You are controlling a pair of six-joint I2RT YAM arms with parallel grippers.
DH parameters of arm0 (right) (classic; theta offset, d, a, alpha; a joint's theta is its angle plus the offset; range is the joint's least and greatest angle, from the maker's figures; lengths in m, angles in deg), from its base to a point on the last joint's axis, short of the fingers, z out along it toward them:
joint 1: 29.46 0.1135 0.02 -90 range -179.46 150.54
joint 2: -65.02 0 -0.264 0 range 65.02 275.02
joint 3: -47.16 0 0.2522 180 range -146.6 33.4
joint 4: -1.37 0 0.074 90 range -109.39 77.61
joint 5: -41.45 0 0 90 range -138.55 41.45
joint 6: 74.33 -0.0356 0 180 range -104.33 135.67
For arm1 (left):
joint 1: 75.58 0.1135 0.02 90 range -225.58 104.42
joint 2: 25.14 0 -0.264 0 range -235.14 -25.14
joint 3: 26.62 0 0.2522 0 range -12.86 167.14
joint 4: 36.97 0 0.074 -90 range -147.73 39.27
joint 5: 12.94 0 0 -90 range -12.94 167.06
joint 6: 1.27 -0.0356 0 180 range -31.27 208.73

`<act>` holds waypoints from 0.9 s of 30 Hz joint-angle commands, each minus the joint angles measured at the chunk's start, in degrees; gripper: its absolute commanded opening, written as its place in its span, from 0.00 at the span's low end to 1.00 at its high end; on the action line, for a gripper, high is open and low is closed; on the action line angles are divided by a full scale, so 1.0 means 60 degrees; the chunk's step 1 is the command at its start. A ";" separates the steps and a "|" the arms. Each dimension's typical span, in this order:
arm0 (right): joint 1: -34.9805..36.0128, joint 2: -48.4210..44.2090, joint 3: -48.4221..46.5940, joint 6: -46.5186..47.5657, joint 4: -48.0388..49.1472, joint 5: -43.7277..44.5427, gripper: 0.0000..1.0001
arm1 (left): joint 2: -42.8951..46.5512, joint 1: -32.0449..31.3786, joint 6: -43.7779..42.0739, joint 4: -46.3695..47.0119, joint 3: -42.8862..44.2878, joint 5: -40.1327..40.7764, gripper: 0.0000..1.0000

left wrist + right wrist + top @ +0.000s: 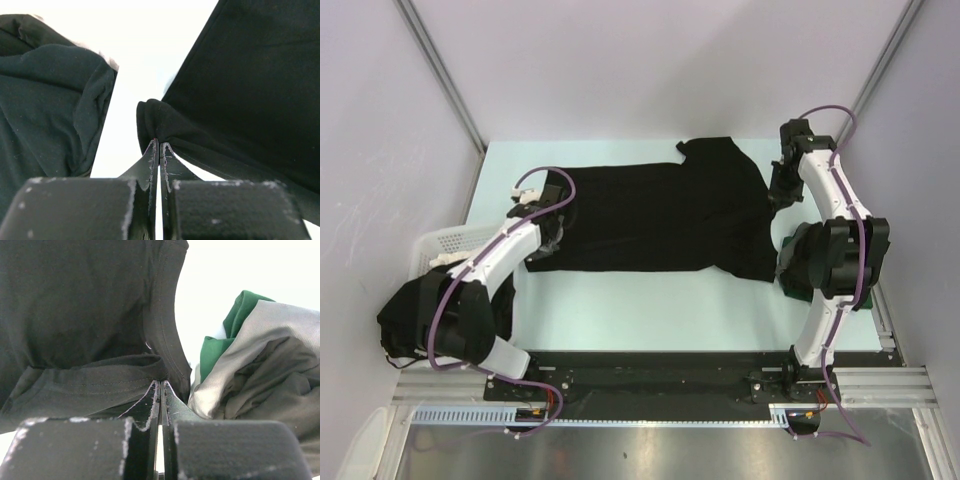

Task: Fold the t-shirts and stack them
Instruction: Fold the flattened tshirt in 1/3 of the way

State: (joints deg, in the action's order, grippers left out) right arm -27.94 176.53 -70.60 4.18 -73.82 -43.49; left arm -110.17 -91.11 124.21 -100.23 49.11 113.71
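Observation:
A black t-shirt (pixel 650 215) lies spread across the pale table, sleeve end to the right. My left gripper (pixel 552 218) is at its left edge, shut on a bunched fold of the cloth (pixel 159 142). My right gripper (pixel 782 190) is at the shirt's right edge, shut on a stitched hem (pixel 161 382). The shirt fills the upper right of the left wrist view (pixel 250 75) and the left of the right wrist view (pixel 85 305). More black cloth (pixel 400 315) hangs over the basket at the left, and dark cloth shows in the left wrist view (pixel 50 100).
A white slotted basket (pixel 440 243) stands at the table's left edge beside my left arm. A crumpled green and grey cloth (pixel 250 365) (pixel 790 243) lies right of the shirt, close to my right arm. Walls enclose the table on three sides.

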 commanded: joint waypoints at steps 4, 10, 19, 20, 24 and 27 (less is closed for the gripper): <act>-0.0092 0.0414 -0.0551 0.0215 0.0131 0.0577 0.00 | -0.0197 0.0493 -0.0406 0.0383 0.0568 0.0412 0.00; -0.0092 0.0649 -0.0990 0.0230 0.0116 0.0680 0.00 | -0.0725 0.0669 -0.0743 0.0515 0.1154 0.0484 0.00; -0.0194 0.0913 -0.1386 0.0288 0.0072 0.0856 0.00 | -0.1120 0.0816 -0.1021 0.0617 0.1521 0.0455 0.00; -0.0180 0.0942 -0.1430 0.0332 0.0087 0.0856 0.00 | -0.1121 0.0830 -0.1036 0.0603 0.1536 0.0455 0.00; -0.0194 0.1147 -0.1723 0.0376 0.0028 0.0812 0.00 | -0.1194 0.0860 -0.1124 0.0632 0.1594 0.0353 0.00; -0.0458 0.1294 -0.1957 0.0420 0.0014 0.0739 0.00 | -0.1238 0.0860 -0.1226 0.0646 0.1624 0.0338 0.00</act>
State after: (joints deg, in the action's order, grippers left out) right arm -28.31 183.50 -78.45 5.25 -74.17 -41.90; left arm -117.14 -87.29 119.08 -96.27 56.41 113.64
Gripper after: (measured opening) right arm 0.009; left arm 0.005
